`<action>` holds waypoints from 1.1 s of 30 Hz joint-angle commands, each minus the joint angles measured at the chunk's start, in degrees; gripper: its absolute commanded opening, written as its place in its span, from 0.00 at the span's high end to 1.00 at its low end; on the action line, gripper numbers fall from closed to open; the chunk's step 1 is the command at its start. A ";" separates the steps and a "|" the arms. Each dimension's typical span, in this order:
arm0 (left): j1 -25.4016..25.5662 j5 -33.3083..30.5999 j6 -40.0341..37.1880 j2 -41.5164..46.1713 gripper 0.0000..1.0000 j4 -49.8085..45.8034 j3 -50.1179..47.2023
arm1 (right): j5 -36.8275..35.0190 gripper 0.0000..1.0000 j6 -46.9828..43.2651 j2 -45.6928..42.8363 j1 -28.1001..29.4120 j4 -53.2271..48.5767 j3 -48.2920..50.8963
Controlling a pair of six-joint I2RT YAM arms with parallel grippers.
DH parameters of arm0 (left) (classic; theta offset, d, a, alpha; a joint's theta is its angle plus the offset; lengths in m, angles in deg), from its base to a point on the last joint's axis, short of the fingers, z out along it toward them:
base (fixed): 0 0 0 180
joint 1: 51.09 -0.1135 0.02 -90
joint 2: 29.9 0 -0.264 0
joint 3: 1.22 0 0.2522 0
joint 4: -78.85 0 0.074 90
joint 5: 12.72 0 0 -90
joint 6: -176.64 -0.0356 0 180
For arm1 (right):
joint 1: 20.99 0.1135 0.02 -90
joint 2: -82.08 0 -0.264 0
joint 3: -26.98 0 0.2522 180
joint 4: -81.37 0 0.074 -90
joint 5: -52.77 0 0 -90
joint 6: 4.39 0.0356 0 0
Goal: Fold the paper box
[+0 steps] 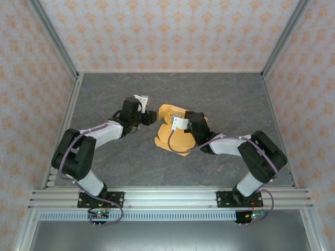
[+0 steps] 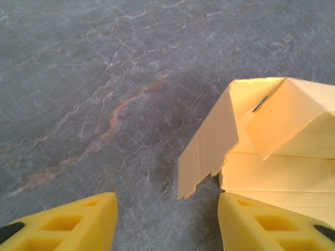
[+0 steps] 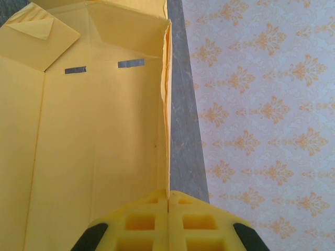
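One paper box (image 1: pixel 166 137), orange-yellow and half formed, lies near the middle of the grey marbled counter (image 1: pixel 225 99), between two arms that reach in from the near edge. The left arm (image 1: pixel 104 130) comes at it from the left, and the right arm (image 1: pixel 230 142) from the right.

Both left jaws show in the left wrist view as yellow wedges at the bottom corners. They stand released and well apart, with bare counter between them and nothing held. The box sits just ahead and to the right, close to the right-hand jaw. One notched flap (image 2: pixel 207 151) stands up from it and leans toward the open counter. Behind the flap, one folded corner panel (image 2: pixel 293 117) rises with one dark slot (image 2: pixel 259 105) beside it.

In the right wrist view the two right jaws are clenched tight together. The upper edge of one upright side wall (image 3: pixel 165 110) of the box runs straight into the seam between them, so they are grasping the box by that wall. Two grey slots (image 3: pixel 76 70) are cut side by side in the far panel. One small triangular flap (image 3: pixel 39 39) folds inward at the far left corner. Past the gripped wall come one strip of counter and then the patterned wall (image 3: pixel 261 104) of the enclosure.
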 commanded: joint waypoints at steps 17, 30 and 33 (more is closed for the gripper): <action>-6.45 28.02 -12.54 -8.81 0.02 -7.97 13.46 | -0.31 1.00 -1.44 -0.28 0.09 -2.79 -3.59; -5.90 33.32 -12.13 -15.77 0.05 -6.72 18.40 | -0.39 1.00 -1.39 0.07 -0.22 -3.34 -4.30; -4.95 33.52 -12.72 -17.28 0.05 -7.29 19.39 | -0.48 1.00 -1.23 0.14 -0.18 -3.51 -4.48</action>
